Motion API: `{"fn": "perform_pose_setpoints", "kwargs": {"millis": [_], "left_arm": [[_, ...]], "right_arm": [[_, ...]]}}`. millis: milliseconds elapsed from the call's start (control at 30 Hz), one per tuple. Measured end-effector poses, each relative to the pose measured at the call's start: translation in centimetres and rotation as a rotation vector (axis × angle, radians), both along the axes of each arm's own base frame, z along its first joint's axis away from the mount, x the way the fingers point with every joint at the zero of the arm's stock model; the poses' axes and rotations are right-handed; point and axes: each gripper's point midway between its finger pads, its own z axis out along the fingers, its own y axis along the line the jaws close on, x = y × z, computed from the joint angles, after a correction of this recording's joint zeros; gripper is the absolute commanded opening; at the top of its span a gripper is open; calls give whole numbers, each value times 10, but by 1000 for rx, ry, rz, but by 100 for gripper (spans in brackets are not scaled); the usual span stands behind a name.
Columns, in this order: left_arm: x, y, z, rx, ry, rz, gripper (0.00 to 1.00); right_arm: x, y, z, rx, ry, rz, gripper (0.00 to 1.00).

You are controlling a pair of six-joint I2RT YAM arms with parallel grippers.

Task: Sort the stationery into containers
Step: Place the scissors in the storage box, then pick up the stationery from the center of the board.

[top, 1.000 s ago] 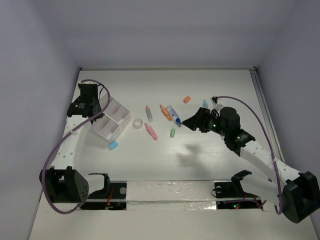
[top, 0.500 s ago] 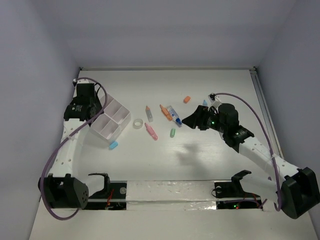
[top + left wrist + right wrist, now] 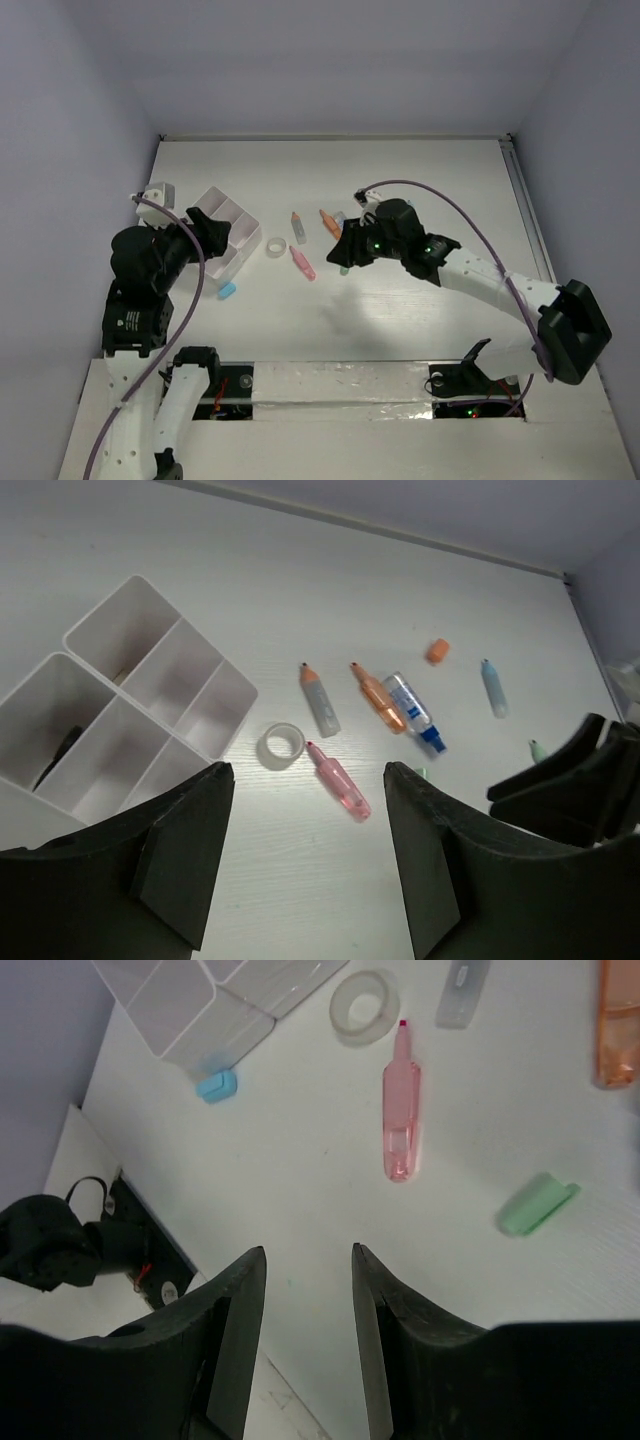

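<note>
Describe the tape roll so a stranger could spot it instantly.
Start at the white divided box on the table's left side. Just off its right corner, between the box and the pink marker, lies a small clear tape roll, flat on the table. It is the only ring among straight markers and caps.

White wood-grain table (image 3: 430, 175) between plain pale lavender walls (image 3: 330, 70), under soft even light

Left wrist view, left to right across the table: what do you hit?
containers → tape ring → pink marker → tube → blue marker. The items that overlap these are skipped.
</note>
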Motion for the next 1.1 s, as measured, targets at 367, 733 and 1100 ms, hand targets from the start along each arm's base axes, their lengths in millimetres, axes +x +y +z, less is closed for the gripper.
{"fn": "perform_pose_setpoints", "kwargs": {"millis": [367, 733, 1100], "left_arm": [[-20, -40, -14, -108, -47, -216, 60], [-29, -64, -3, -96, -118, -357, 62], [-27, -62, 63, 21, -334, -319, 63]], "right_arm": [[39, 26, -13, -191, -39, -43, 48], [85, 59, -43, -343, -31, -35, 54], [109, 118, -83, -399, -10, 42, 31]]}}
